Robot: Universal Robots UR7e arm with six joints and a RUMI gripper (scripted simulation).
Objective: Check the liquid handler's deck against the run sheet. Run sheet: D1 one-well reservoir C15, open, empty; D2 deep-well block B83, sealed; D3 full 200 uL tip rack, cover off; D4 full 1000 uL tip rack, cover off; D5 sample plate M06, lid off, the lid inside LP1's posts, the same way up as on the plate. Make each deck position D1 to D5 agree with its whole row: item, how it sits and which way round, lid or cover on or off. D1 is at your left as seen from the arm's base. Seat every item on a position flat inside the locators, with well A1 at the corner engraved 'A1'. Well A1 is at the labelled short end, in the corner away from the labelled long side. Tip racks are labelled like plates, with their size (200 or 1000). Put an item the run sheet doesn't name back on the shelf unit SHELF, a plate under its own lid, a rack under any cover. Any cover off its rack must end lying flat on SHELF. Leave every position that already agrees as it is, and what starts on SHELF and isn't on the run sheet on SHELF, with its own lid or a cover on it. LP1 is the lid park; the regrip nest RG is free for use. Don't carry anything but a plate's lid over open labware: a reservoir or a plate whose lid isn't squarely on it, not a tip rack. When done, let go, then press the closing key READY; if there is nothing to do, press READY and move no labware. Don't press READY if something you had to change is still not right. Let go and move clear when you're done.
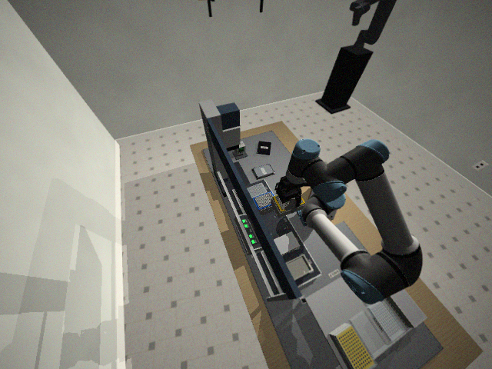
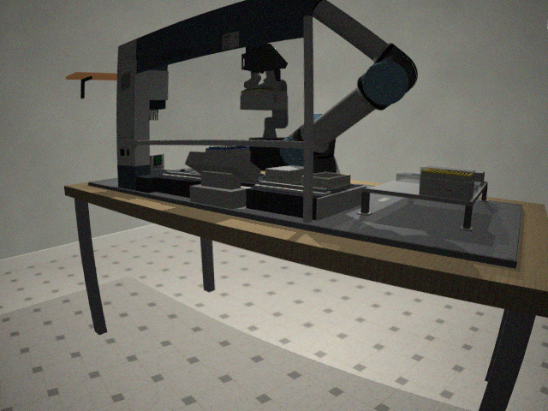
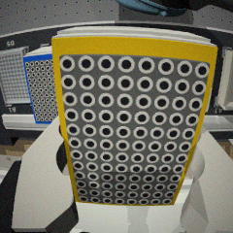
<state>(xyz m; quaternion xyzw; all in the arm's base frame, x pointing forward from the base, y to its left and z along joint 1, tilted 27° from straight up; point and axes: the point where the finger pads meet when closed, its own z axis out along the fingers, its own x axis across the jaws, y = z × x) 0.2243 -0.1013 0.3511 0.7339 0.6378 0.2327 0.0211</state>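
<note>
rack labels (image 3: 10, 43) (engraved ones) too blurred to read

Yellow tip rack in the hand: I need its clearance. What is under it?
In the exterior view the yellow tip rack hangs high above the deck; the hand covers what lies directly below.

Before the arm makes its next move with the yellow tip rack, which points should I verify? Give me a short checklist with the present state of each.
1. Pincer shut on the yellow tip rack: ok.
2. Rack cover off, tip openings showing in the wrist view: ok.
3. Rack lifted free of the deck, seen in the exterior view: ok.
4. Blue tip rack seated beside it on the deck: ok.
5. Which position lies directly under the held rack: cannot tell, the rack hides it.
6. Path away from the open reservoir further along the deck: cannot tell yet.
</note>
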